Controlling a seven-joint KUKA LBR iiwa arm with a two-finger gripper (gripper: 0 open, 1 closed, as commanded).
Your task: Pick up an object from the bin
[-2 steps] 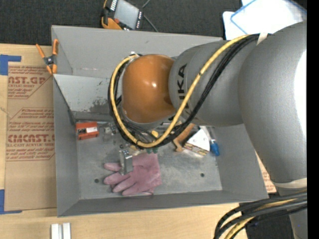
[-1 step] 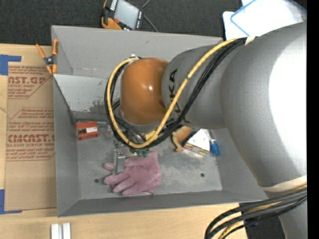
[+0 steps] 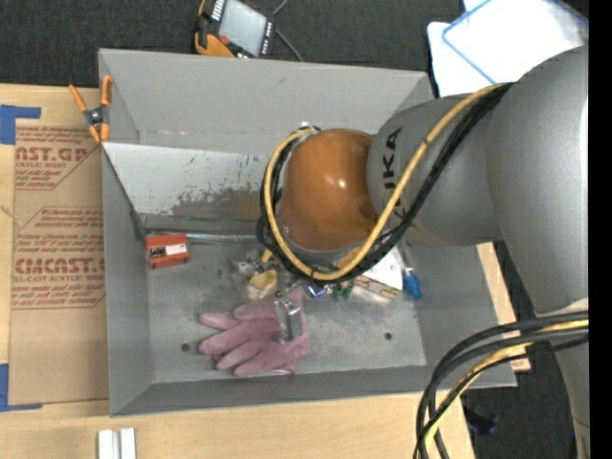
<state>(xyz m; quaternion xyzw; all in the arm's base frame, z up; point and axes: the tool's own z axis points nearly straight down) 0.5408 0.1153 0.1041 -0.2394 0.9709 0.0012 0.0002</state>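
A pink rubber glove (image 3: 251, 338) lies flat on the bin floor near the front, fingers pointing left. My gripper (image 3: 290, 321) hangs right over the glove's cuff end, its metal fingertips down at the glove's surface. A small cream and yellow object (image 3: 260, 277) lies just behind the glove, partly under the wrist. A small orange box (image 3: 166, 250) sits at the left of the floor, apart from the gripper.
A white packet (image 3: 382, 280) and a blue-capped item (image 3: 412, 284) lie at the right, partly under the arm. The arm's orange dome and cables cover the middle of the bin. Bare floor shows front right.
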